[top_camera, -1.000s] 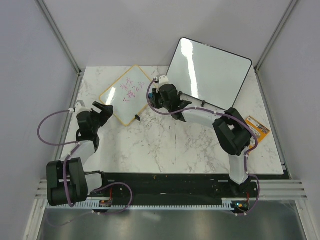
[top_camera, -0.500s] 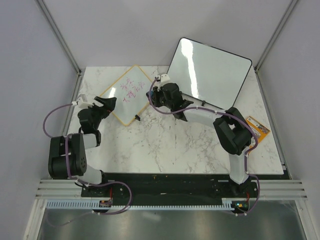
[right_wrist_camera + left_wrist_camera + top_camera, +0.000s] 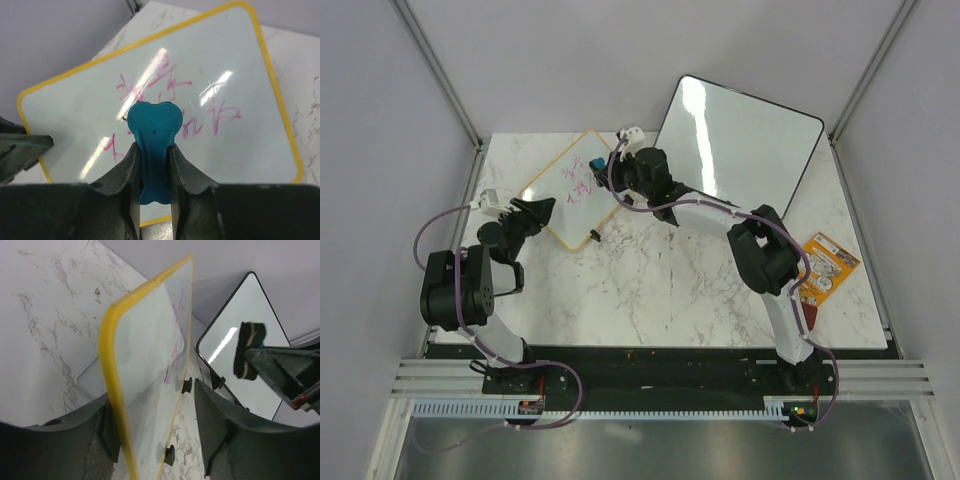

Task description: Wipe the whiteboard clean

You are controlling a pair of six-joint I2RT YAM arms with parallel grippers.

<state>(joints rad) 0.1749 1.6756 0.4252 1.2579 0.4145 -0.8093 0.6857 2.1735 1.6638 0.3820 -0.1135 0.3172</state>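
**Item: whiteboard (image 3: 565,190), erase job, wiping not begun**

- Loc.: propped up at a tilt on marble table (image 3: 650,290), far-left part. Pink writing (image 3: 172,85) intact, no smear seen.
- R gripper (image 3: 607,165): pinched tight on blue eraser (image 3: 154,120). Now over the whiteboard's far-right part, eraser above the writing. A sec. ago it hung just off the whiteboard's right corner, so it has crossed onto the board. Felt touching the surface or not: can't tell.
- L gripper (image 3: 535,210): at the whiteboard's near-left corner. Jaws stand wide and straddle the yellow frame (image 3: 112,370); gap shows on the inner side, so not clamped. Earlier it sat a bit short of that corner; has closed in, arm folded back more.
- Whiteboard itself: pos. unchanged vs. earlier pics.
- Meaning: approach looks done. Judged next: L steadies the corner, R presses down and sweeps across the pink marks.
- Misc.: black-framed board (image 3: 740,145) just right of the whiteboard, blank; orange packet (image 3: 820,265) well right of it, now less covered by R arm.
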